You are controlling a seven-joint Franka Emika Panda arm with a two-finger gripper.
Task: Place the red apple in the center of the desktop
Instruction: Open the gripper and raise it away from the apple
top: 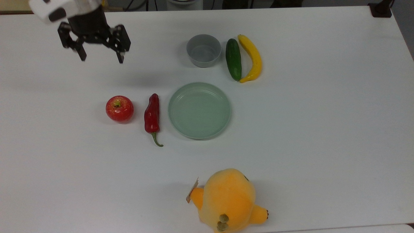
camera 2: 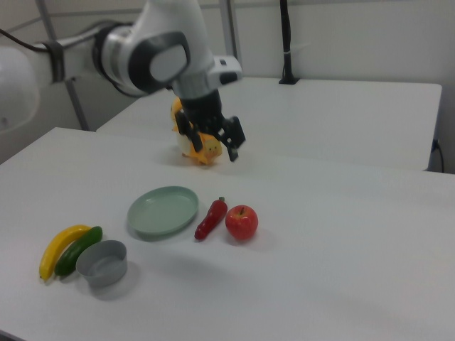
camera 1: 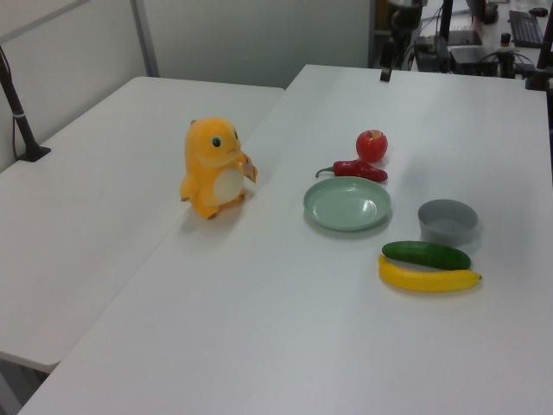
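The red apple (top: 119, 108) (camera 1: 371, 144) (camera 2: 242, 222) rests alone on the white desktop (top: 307, 136), toward the top view's left, just left of a red chili pepper (top: 152, 115). My gripper (top: 101, 57) (camera 2: 212, 148) hangs high in the air, well clear of the apple, toward the top view's upper left. It is open, with its two black fingers spread wide and nothing between them.
A pale green plate (top: 199, 110) lies right of the chili in the top view. Behind it are a grey bowl (top: 203, 50), a cucumber (top: 233, 59) and a banana (top: 252, 58). An orange plush toy (top: 228, 200) stands near the front edge.
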